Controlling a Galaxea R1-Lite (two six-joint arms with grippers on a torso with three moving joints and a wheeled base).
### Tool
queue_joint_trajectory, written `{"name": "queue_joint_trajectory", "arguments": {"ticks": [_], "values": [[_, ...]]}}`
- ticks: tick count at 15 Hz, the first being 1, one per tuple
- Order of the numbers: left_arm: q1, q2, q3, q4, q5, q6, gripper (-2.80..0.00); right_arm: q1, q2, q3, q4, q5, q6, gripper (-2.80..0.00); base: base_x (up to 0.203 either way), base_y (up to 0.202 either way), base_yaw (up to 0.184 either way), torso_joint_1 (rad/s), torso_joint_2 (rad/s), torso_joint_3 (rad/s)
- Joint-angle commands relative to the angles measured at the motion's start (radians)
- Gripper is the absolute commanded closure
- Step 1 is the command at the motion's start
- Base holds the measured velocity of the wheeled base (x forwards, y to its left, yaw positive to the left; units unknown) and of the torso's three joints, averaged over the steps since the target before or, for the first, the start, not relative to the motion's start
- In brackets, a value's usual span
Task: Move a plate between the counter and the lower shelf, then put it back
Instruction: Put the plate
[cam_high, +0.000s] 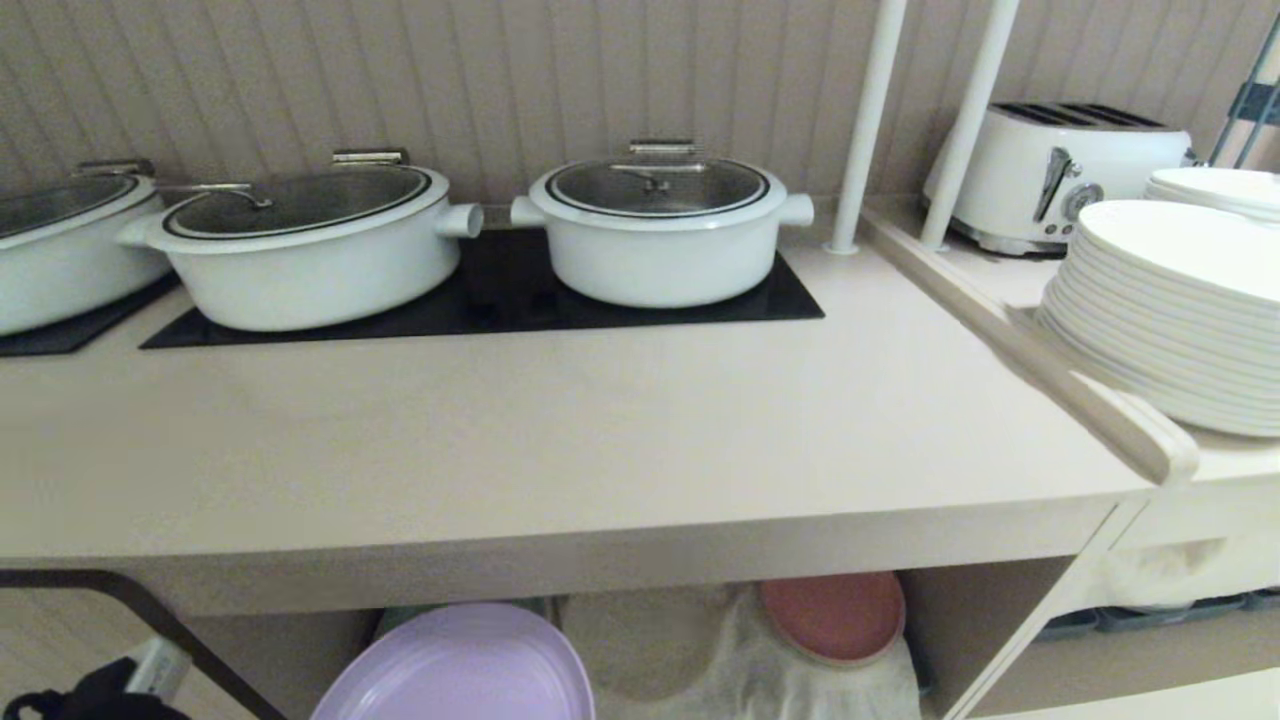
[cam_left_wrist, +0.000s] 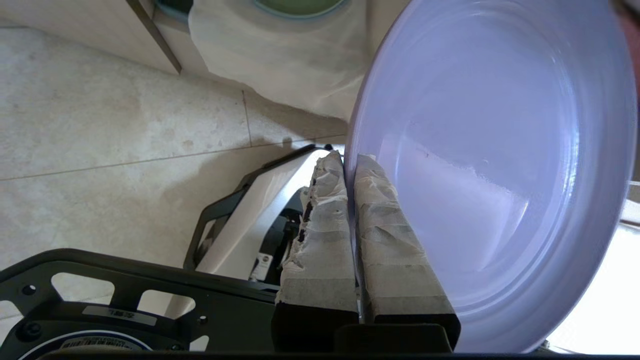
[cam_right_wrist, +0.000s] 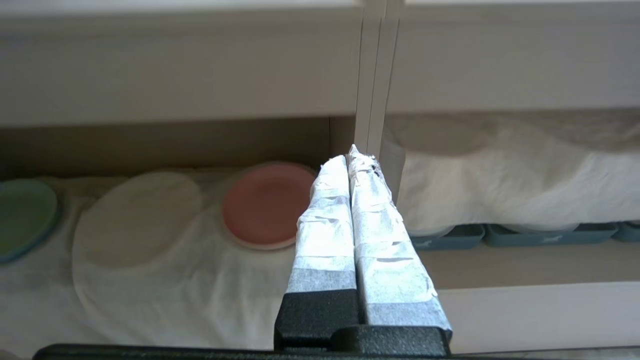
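The lavender plate (cam_high: 455, 665) shows at the bottom of the head view, below the counter's (cam_high: 560, 440) thick front edge and in front of the lower shelf (cam_high: 700, 660) with its white cloth. In the left wrist view my left gripper (cam_left_wrist: 348, 159) is shut on the plate's (cam_left_wrist: 500, 165) rim, one taped finger on each face, with floor tiles beyond. The left gripper itself is outside the head view. My right gripper (cam_right_wrist: 350, 156) is shut on nothing and faces the lower shelf (cam_right_wrist: 150, 280) from a distance.
A pink-red plate (cam_high: 835, 615) and a green plate (cam_right_wrist: 22, 215) lie on the shelf cloth. White pots (cam_high: 660, 230) stand on the black hob at the counter's back. A stack of white plates (cam_high: 1170, 310), a toaster (cam_high: 1060, 170) and white poles (cam_high: 865, 130) are at the right.
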Motion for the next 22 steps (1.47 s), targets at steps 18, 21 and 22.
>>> {"name": "queue_joint_trajectory", "arguments": {"ticks": [18,21,22], "values": [[0.001,-0.011,-0.001,0.022,0.004,-0.015,0.0,0.001,0.001,0.0,0.0,0.0,0.0,0.0,0.0,0.0,0.0,0.222,-0.46,-0.244],[0.002,-0.018,-0.003,0.05,0.004,-0.028,0.0,0.0,0.001,0.0,0.0,0.0,0.0,0.0,0.0,0.0,0.0,0.084,-0.18,-0.086],[0.002,-0.019,-0.003,0.057,0.004,-0.029,0.0,0.0,0.001,0.0,0.0,0.0,0.0,0.0,0.0,0.0,0.0,0.0,0.0,0.0]]}}
